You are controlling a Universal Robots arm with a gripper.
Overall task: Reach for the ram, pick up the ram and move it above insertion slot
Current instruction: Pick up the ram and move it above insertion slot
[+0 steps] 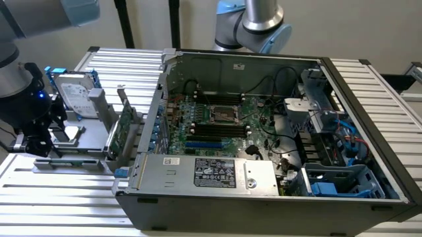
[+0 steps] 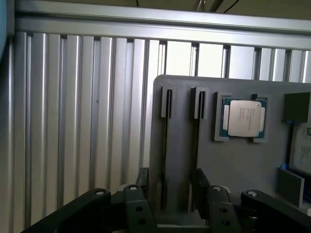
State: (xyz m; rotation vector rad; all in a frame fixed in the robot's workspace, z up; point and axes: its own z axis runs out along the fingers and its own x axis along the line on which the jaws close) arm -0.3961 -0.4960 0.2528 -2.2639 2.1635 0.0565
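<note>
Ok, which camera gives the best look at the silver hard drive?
The exterior view. There the hard drive stands upright in the gray holder beside the computer case, its labelled face in full sight. The wrist view catches just a cut-off sliver of its pale label.

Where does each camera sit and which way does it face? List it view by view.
Exterior view: off the arm, raised, looking down on the open computer case and slatted table; the arm and open tool show at the exterior view's left.
Wrist view: on the wrist, looking past the tool's fingers at the grey fixture and its processor chip.
Shared: tool, fixture, slatted table.
</note>
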